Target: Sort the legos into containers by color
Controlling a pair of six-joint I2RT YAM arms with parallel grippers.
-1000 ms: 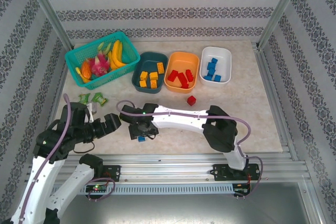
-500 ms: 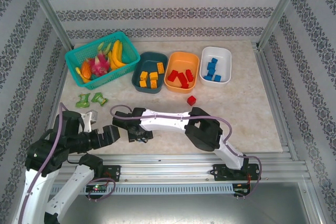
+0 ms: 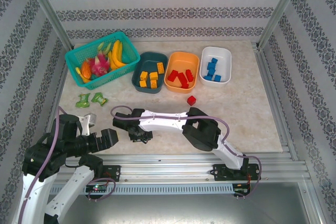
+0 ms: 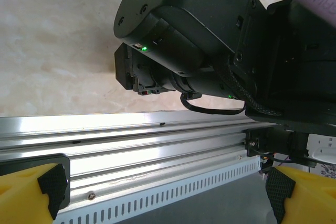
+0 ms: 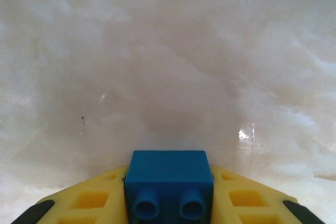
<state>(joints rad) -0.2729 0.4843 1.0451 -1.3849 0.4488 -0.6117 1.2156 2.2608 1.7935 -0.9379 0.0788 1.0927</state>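
right claw point(image 3: 137, 135) clenched on 1 blue lego point(image 5: 169, 174) | left claw point(image 4: 164, 190) released | 1 red lego point(image 3: 191, 99) loose | 3 tubs point(image 3: 182, 53)

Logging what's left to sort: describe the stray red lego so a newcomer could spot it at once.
On the table, find the orange tub, the middle of three along the far side. Just in front of it, slightly right, one red lego sits on bare tabletop. Unlike the other red bricks, it lies outside the tub, alone.

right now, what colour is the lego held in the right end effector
Blue. Best seen in the right wrist view, where the right end effector grips the lego.
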